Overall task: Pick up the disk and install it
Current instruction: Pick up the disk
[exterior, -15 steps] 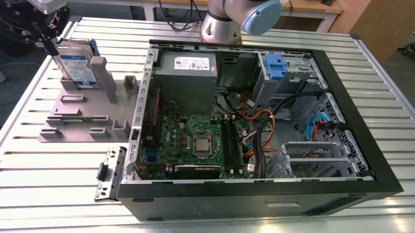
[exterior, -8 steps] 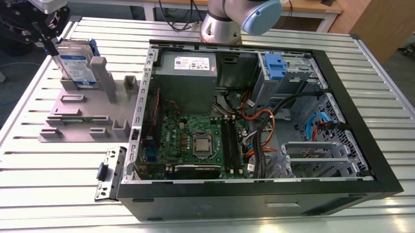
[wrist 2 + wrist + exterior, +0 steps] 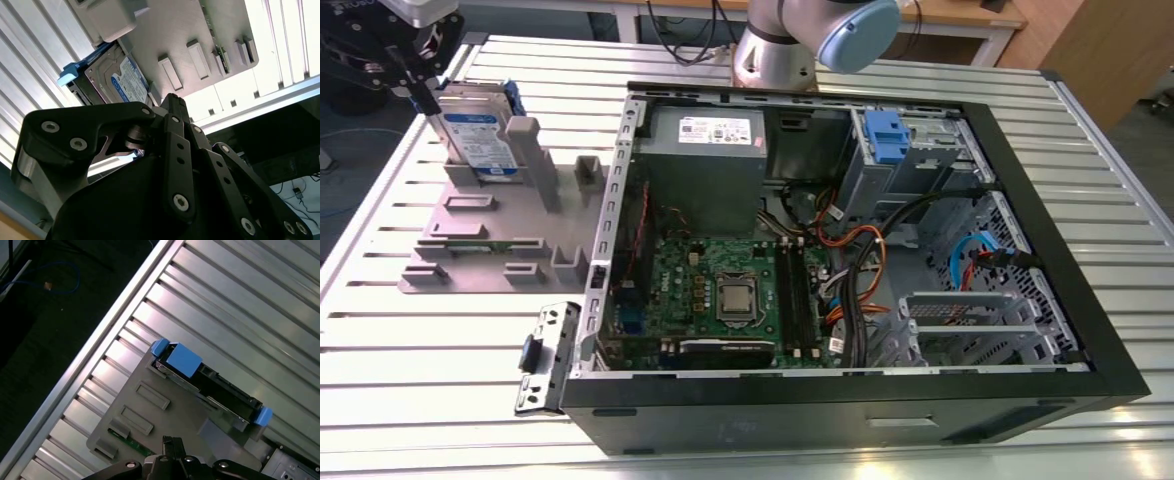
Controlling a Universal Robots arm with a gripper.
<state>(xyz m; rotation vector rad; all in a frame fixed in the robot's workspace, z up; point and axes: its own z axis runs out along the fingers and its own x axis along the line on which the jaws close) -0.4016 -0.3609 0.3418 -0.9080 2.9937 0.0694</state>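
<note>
Exterior view: gripper point(image 3: 411, 88) beside the upright disk point(image 3: 474, 120), white-and-blue label point(image 3: 486, 148).

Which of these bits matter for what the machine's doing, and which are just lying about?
In the job: disk, claw, grey holder, open computer case.
Just there: power supply, other blue caddy, loose metal bracket, cables.

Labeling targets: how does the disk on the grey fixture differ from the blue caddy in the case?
The disk stands on edge in the grey fixture outside the case, label exposed; the blue caddy sits inside it, no label visible. Both have blue plastic.
</note>
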